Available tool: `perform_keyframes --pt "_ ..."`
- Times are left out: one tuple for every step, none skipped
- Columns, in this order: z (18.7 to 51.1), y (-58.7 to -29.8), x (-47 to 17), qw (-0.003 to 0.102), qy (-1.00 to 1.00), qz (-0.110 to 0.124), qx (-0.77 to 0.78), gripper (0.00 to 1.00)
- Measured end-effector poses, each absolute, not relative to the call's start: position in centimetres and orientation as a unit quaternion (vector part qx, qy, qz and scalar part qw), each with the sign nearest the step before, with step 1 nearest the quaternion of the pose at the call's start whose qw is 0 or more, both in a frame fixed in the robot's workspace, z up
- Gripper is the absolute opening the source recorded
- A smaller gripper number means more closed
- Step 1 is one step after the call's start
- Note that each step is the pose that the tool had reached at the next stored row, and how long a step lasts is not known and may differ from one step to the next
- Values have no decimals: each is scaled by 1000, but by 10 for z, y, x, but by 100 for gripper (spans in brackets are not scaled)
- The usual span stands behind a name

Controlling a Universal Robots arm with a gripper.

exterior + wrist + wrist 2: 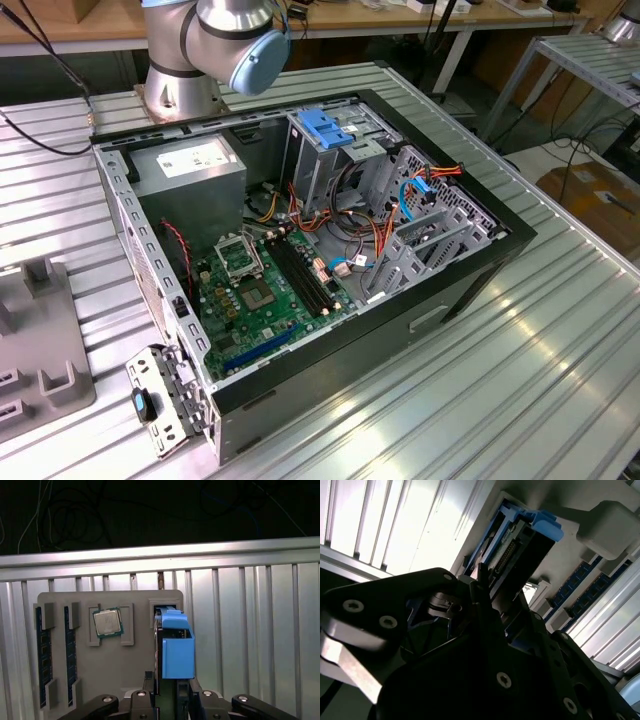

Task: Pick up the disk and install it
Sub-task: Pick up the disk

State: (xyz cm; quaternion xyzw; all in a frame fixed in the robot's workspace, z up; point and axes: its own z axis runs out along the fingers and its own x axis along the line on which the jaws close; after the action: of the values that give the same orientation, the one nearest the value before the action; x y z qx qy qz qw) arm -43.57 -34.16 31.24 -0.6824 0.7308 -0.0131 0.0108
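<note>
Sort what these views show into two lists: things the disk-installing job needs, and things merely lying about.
Job: flat dark hard drive with blue plastic rails; black robot gripper; open black computer case.
Lying about: square silver processor chip; two dark memory sticks; grey power-supply box.

The disk (177,652) had blue rails; tray (135,670) was plain grey; worktop (250,630) ribbed silver; motherboard (250,300) green.

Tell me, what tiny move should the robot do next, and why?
Probably draw the disk straight out of the slot in the grey tray: the gripper sits at the disk's near end, and its far end stands in that slot.
</note>
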Motion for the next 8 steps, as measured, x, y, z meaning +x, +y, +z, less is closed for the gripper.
perform_keyframes --pt "313 -342 -436 11 731 -13 -682 35" --pt "315 -342 -436 11 731 -13 -682 35" --pt "319 -342 -436 11 731 -13 -682 35" --pt "323 -342 -436 11 731 -13 -682 35" --pt "327 -342 -436 11 731 -14 -682 35" --pt "333 -342 -436 11 731 -14 -682 35" --pt "336 -342 -436 10 731 -14 -682 35" --pt "339 -342 -436 10 731 -14 -682 35"
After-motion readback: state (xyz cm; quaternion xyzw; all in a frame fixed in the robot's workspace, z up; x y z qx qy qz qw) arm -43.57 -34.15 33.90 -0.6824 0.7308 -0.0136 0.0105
